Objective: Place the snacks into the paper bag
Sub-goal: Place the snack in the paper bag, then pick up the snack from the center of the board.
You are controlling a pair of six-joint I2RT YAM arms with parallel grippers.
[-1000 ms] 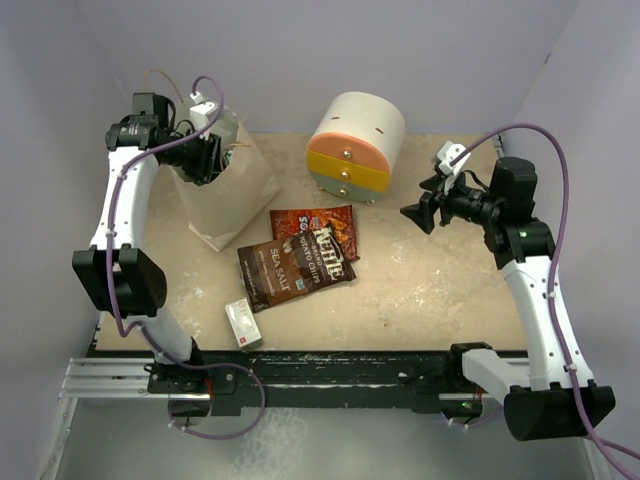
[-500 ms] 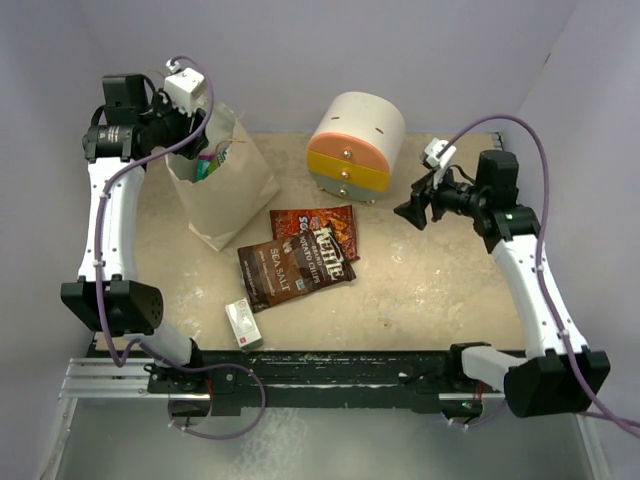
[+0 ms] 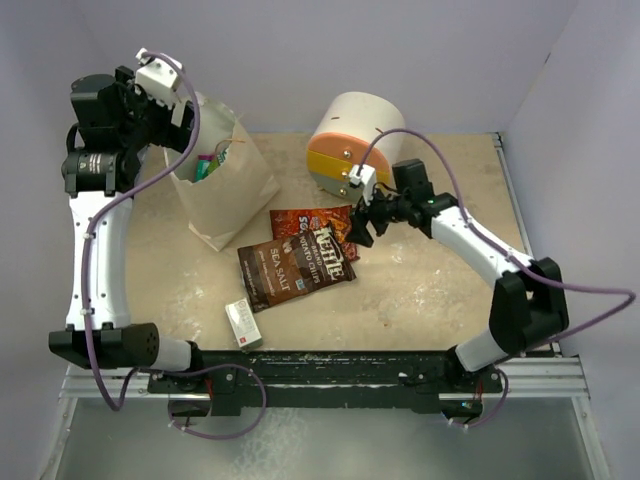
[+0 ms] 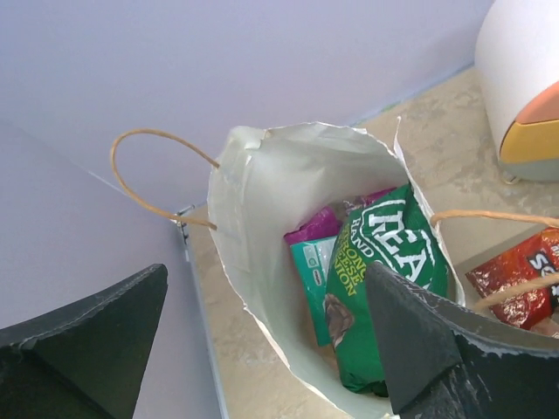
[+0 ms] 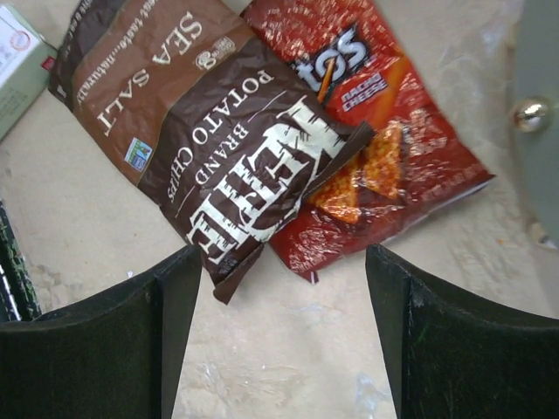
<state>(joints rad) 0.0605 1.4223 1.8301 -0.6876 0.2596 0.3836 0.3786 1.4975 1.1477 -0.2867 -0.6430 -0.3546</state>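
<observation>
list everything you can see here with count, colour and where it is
paper bag: 1, cream-tan, far left of table, open
green snack bag: 1, green with white label, inside paper bag
small packets: 2 visible, purple and teal, inside paper bag
kettle chip bag: 1, dark brown, table centre, overlapping red chip bag
red chip bag: 1, red-brown, table centre
small box: 1, white with red marks, near edge
drawer unit: 1, white, orange, yellow, far centre
table: 1, beige
left gripper: open, above paper bag
right gripper: open, over chip bags
</observation>
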